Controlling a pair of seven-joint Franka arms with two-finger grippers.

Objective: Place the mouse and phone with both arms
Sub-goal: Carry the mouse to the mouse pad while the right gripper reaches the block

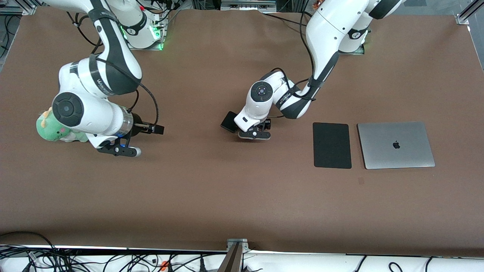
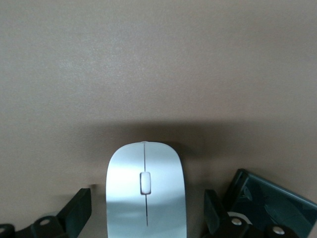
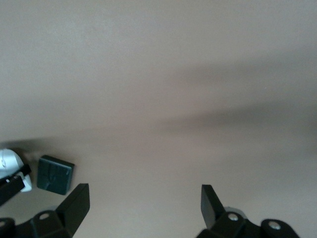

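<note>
The white mouse lies on the brown table between the spread fingers of my left gripper, with a gap on each side. In the front view the left gripper sits low over the mouse and hides it. The black phone lies on the table right beside that gripper, toward the right arm's end. It also shows in the left wrist view and the right wrist view. My right gripper is open and empty over bare table, well away from the phone.
A large thin black pad and a closed silver laptop lie side by side toward the left arm's end. A green plush toy sits by the right arm's wrist. Cables run along the table's near edge.
</note>
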